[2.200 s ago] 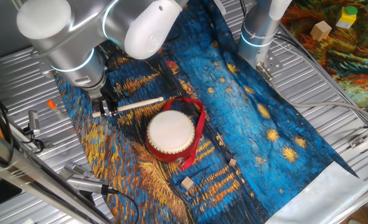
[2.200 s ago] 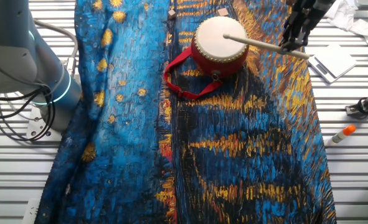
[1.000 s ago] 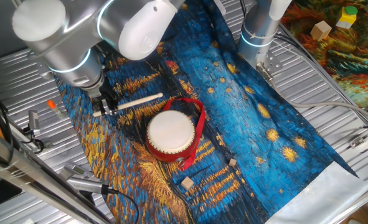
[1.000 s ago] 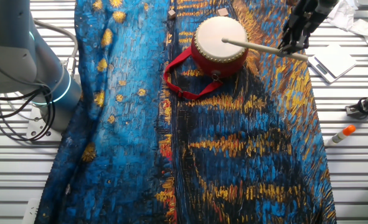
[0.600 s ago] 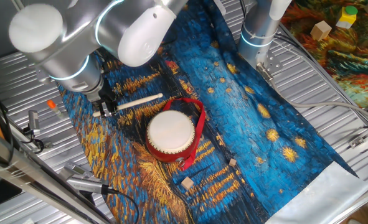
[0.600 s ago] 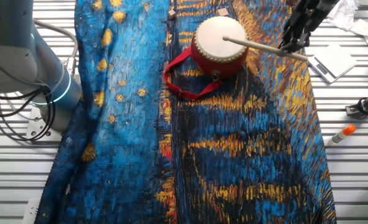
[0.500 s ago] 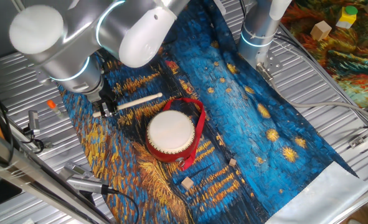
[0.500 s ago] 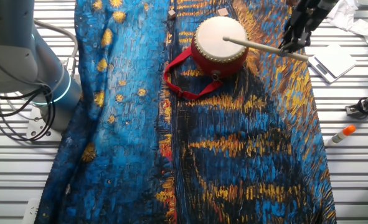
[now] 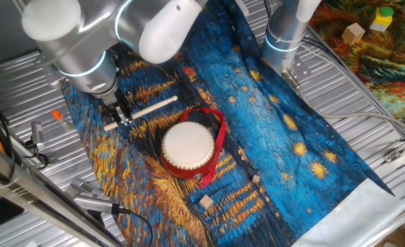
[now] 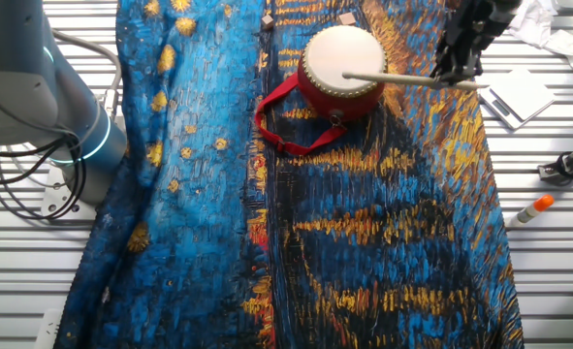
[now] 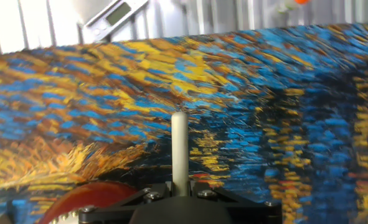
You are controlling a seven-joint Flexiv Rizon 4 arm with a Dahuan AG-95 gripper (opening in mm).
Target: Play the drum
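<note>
Your end effector (image 9: 120, 115) is closed on the butt end of the stick (image 9: 142, 110), with the jaws pinched tight around it near one end, so most of the shaft runs free toward the drum (image 9: 188, 148). In the hand view the stick (image 11: 180, 149) juts straight out from between the jaws over the painted cloth (image 11: 283, 93), and a red curve of the drum's (image 11: 84, 200) body shows at the lower left. In the other fixed view the stick (image 10: 402, 79) lies nearly level and its tip sits over the near edge of the cream skin of the drum (image 10: 342, 58); you cannot tell from here whether it touches the skin or hangs just above it. The drum stands upright on the cloth (image 9: 291, 123) that covers the desk (image 9: 24, 82), its red strap (image 9: 220, 140) looped out beside it. You look to be turning the stick sideways, its tip swinging away from the drum, not striking. A strike calls for a short wrist tilt that drops the tip onto the skin and lifts it again, keeping the grip firm so the stick does not slip or twist.
</note>
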